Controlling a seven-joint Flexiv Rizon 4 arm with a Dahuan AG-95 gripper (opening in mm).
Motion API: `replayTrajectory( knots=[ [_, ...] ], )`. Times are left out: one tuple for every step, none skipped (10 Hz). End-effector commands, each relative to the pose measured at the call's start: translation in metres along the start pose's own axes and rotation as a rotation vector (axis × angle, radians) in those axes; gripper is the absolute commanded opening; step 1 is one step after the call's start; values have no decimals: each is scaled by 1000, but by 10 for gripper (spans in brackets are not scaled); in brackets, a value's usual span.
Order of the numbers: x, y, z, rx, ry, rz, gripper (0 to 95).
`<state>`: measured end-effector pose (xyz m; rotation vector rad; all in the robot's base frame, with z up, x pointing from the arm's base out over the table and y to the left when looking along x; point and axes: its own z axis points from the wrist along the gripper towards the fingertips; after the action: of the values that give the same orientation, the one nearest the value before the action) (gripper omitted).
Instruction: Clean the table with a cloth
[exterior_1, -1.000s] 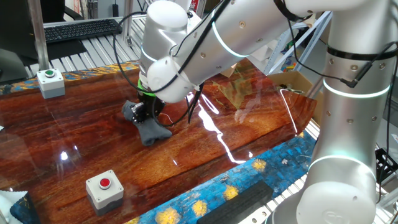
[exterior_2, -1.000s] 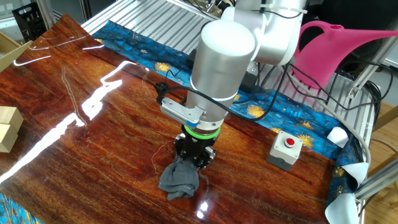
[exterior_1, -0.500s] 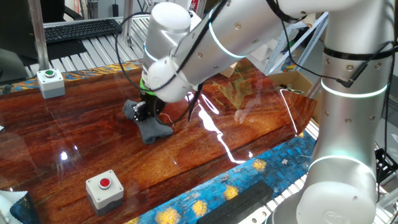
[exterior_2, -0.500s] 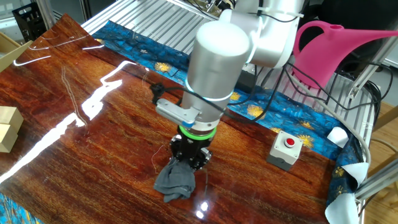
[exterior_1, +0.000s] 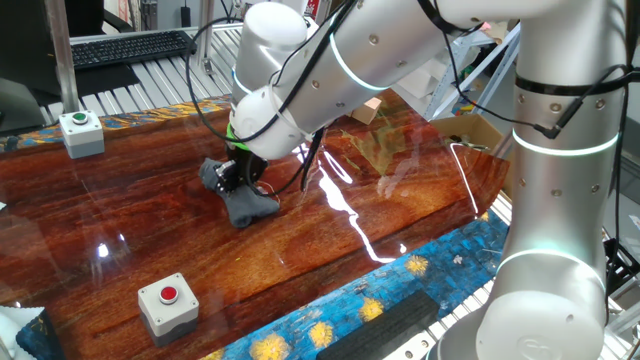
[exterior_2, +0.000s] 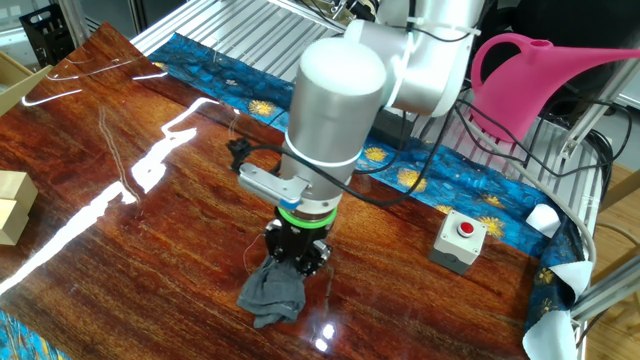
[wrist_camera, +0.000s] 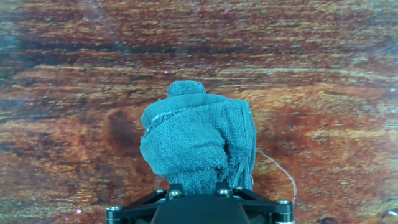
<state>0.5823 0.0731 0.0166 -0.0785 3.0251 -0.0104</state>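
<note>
The table (exterior_1: 150, 230) is a glossy reddish-brown wood-grain top with blue and yellow patterned edges; it also shows in the other fixed view (exterior_2: 120, 230) and fills the hand view (wrist_camera: 74, 74). The cloth (exterior_1: 243, 205) is a wrinkled dark blue-grey rag bunched up on the tabletop. It also shows in the other fixed view (exterior_2: 270, 295) and the hand view (wrist_camera: 199, 146). My gripper (exterior_1: 235, 180) points straight down and is shut on the cloth's upper part, seen too in the other fixed view (exterior_2: 297, 262). In the hand view the fingertips are hidden under the cloth.
A grey box with a red button (exterior_1: 168, 302) stands near the front edge, also seen in the other fixed view (exterior_2: 459, 238). A grey box with a green button (exterior_1: 82, 133) stands at the back left. A cardboard box (exterior_1: 470, 130), a pink watering can (exterior_2: 540, 85) and wooden blocks (exterior_2: 12, 205) lie around the edges.
My gripper has slid with the cloth across the tabletop, leftward and toward the front in the other fixed view. The cloth stays pinched and pressed on the wood.
</note>
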Motion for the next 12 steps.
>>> replayTrajectory(
  knots=[
    [-3, -2, 3, -17, -6, -3, 0],
    [-4, -5, 5, -30, -9, -8, 0],
    [-6, -7, 7, -34, -10, -15, 0],
    [-7, -8, 6, -33, -9, -24, 0],
    [-10, -11, 5, -36, -6, -29, 0],
    [-11, -13, 5, -35, -6, -31, 0],
    [-12, -14, 5, -32, -7, -33, 0],
    [-13, -16, 4, -28, -7, -33, 0],
    [-15, -18, 4, -30, -7, -34, 0],
    [-17, -21, 4, -30, -9, -40, 0],
    [-18, -23, 4, -32, -10, -47, 0],
    [-19, -25, 5, -36, -11, -53, 0]
  ],
)
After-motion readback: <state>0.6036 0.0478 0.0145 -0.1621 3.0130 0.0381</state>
